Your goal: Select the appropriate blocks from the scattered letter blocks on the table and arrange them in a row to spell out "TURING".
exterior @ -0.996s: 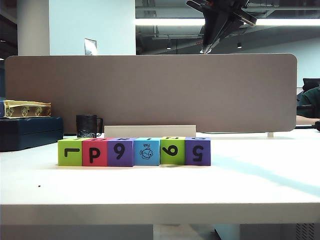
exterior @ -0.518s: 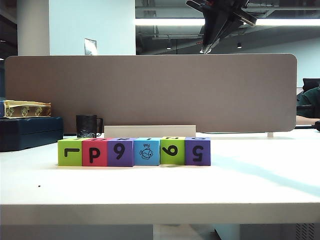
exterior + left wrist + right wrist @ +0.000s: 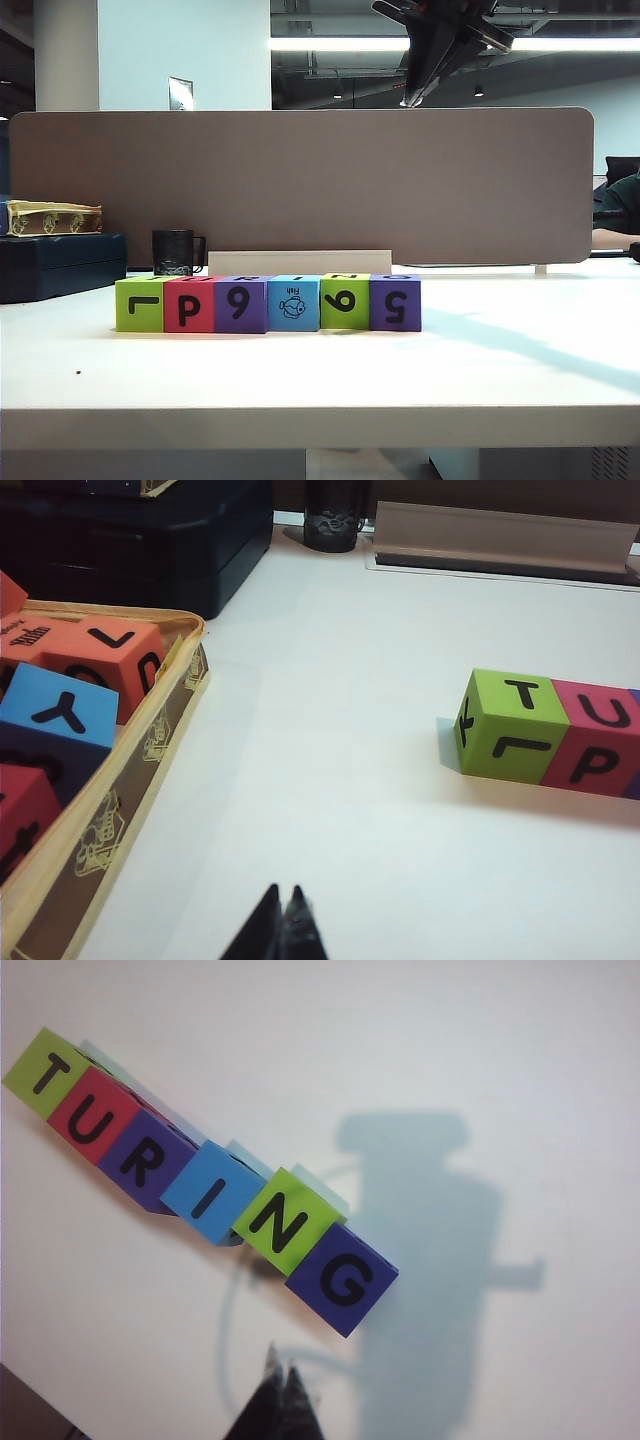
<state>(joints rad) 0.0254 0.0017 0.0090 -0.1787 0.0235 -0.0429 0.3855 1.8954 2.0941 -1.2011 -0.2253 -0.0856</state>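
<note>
Six letter blocks (image 3: 268,303) stand shoulder to shoulder in one straight row near the middle of the table (image 3: 320,380), each touching its neighbour — an arrangement that lets their top faces be read as a single word. Seen from above in the right wrist view, those tops spell T-U-R-I-N-G across lime green block (image 3: 45,1070), red block (image 3: 92,1113), purple block (image 3: 148,1158), light blue block (image 3: 212,1193), a second lime green block (image 3: 285,1220) and a second purple block (image 3: 342,1278); the spelling looks complete.

From the front the same cubes show other faces: an "L" lying on its side, a "P" standing upright, what read as a 6 or 9 on two blocks, a small fish drawing captioned "Fish" and a 5.

Right gripper (image 3: 281,1380) hangs high above the row with its fingertips pinched together, holding nothing — apparently clear of the finished word. Left gripper (image 3: 284,912) sits low over bare tabletop, well apart from the row's "T" end, its fingers closed and empty.

Beside it an open case (image 3: 150,740) holds spare blocks, one blue with a "Y" (image 3: 60,712). A black mug (image 3: 176,252) stands behind the row, before a brown partition panel (image 3: 300,185).
</note>
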